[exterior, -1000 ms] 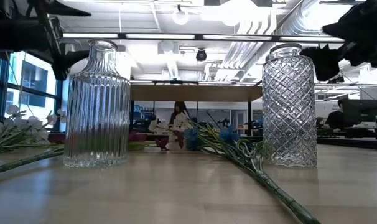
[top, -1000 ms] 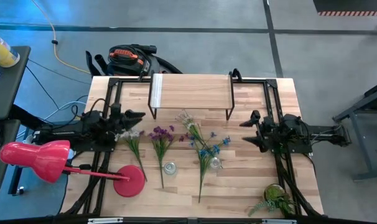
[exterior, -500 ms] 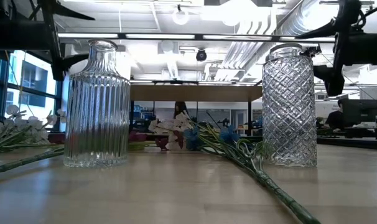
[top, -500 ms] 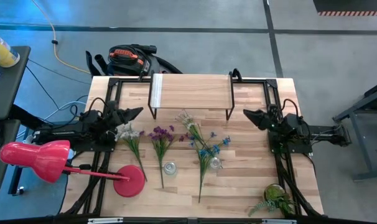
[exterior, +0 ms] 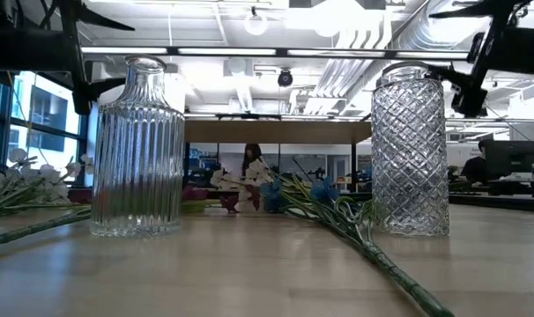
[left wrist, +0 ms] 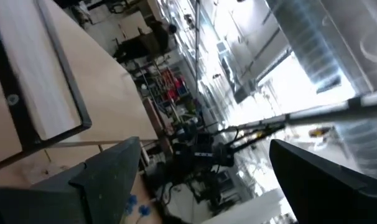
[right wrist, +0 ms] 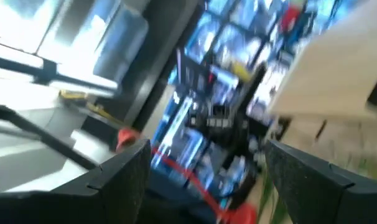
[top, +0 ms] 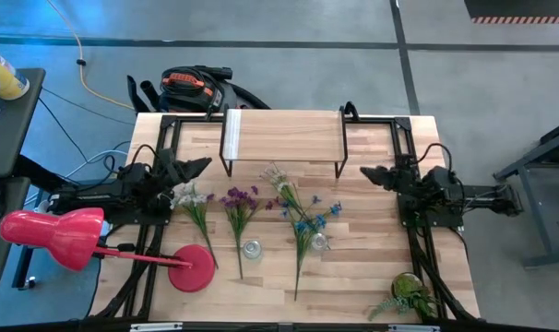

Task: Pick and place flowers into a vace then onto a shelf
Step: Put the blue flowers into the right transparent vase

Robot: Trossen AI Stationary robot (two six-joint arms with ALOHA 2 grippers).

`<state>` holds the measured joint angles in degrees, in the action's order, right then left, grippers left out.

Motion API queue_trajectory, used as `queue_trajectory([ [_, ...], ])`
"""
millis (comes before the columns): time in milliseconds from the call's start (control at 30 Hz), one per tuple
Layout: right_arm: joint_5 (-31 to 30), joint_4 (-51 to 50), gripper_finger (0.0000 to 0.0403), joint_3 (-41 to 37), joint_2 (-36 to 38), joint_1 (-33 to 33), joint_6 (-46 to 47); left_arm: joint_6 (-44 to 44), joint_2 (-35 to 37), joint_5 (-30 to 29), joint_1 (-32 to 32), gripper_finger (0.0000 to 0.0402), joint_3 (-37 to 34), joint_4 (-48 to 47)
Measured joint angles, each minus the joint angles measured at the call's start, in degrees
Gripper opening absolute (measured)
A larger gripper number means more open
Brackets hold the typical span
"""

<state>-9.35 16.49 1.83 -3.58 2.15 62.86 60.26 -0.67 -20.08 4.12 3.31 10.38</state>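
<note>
Nothing has been picked up yet: the flowers lie flat on the desk [top: 372,267] in three loose bunches, all in front of the shelf [top: 283,136] and between the two arms. The pale white stems [top: 196,208] lie just beside the left gripper [top: 200,166], blossoms toward it and stalks running away toward the front edge; the purple bunch [top: 239,210] lies next along, and the blue and white bunch [top: 303,226] sprawls nearer the middle, its long stems crossing beside the diamond-cut vase [top: 319,242]. The ribbed vase [top: 252,248] stands near the purple stalks. Both vases stand upright and hold nothing. The left gripper hangs above the desk with its jaws spread and nothing between them, as its wrist view shows; the right gripper [top: 370,172] is likewise spread and bare, raised on the far side, well apart from any bunch. The relation that matters is this: every stem's long axis runs roughly from the shelf side toward the front edge, so a gripper would probably need its jaws set across that line to close on a stalk. The left arm is clearly nearer to the white bunch, and is probably the one to start there, while the blue and white bunch lies closer to the right arm.
</note>
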Motion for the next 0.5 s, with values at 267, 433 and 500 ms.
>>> queue_trajectory([
  [267,3.85,-5.61,0.0305,3.58,-16.58,-8.00,6.53,-3.44,0.00,0.74,0.00,0.0390,0.02,-1.48],
  [433,6.00,-20.78,0.0305,14.30,-30.22,-14.20,4.68,-3.44,0.02,1.55,0.00,0.0390,0.02,-2.56],
  [500,6.13,-32.08,0.0305,19.63,-34.81,-16.43,3.41,-3.44,0.01,1.60,0.00,0.0390,0.02,-3.04],
])
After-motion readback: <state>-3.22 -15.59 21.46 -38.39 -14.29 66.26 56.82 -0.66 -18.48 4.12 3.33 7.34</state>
